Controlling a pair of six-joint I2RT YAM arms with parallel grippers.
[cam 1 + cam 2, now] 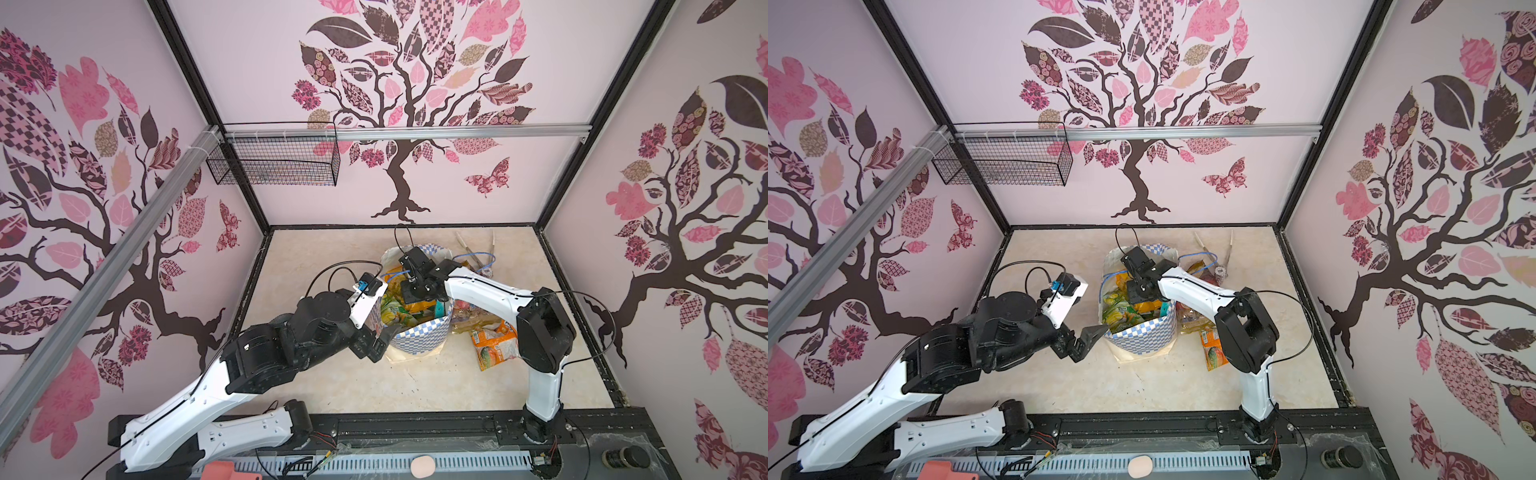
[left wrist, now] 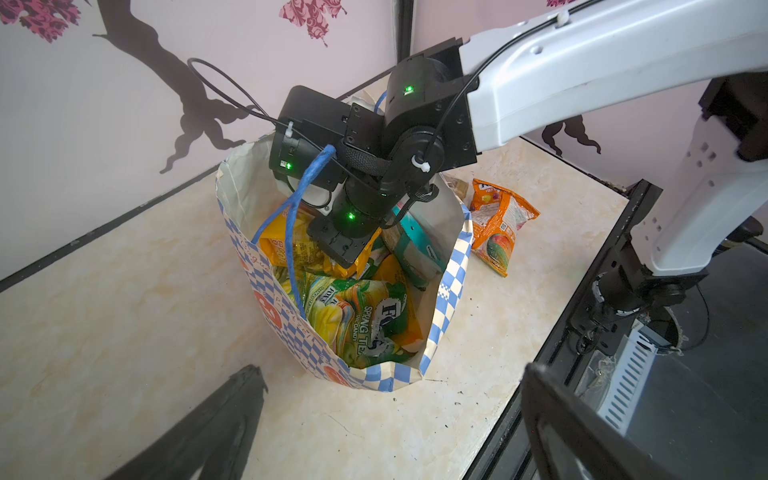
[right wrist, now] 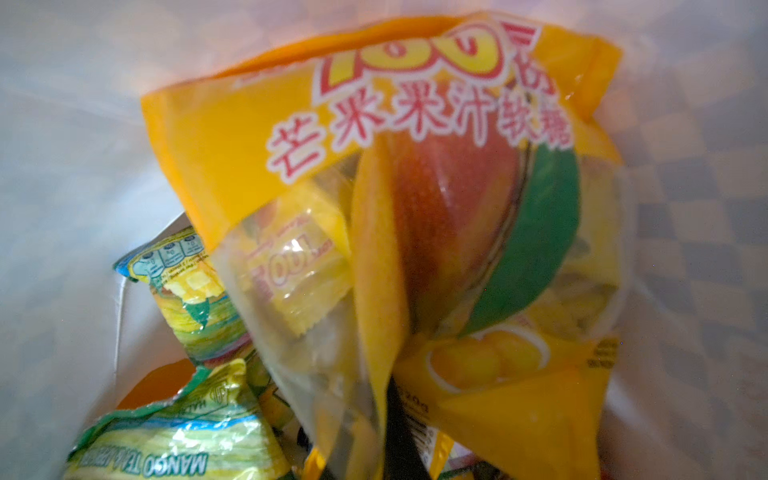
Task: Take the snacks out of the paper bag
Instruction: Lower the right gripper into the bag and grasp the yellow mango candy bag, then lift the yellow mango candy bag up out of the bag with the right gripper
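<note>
Reaching from its base at the front right edge, your right arm rises to a high elbow, runs its white forearm toward the middle, and bends the wrist steeply downward, so that the right gripper (image 2: pixel 347 255) stands inside the mouth of the paper bag (image 2: pixel 453 270). Its jaws are pressed together on a fold of the yellow mango packet (image 3: pixel 415 199); the fingertips themselves are buried under the film in the right wrist view. Your left arm is raised and reaches in from the left, with the left gripper (image 1: pixel 1088 340) spread wide near the bag. The bag stands upright near the middle of the surface. It is cream inside, with a blue-and-white checkered band and a thin blue cord handle (image 2: pixel 291 249) that loops up against the right wrist. The pinched packet is glossy yellow-orange, printed with red characters and a mango picture, and its clear window shows wrapped sweets. Beside it in the bag lie a green tea-candy packet (image 2: pixel 365 320) and a teal packet (image 2: pixel 415 245). An orange packet (image 1: pixel 494 345) lies on the surface outside the bag, on the right arm's side.
</note>
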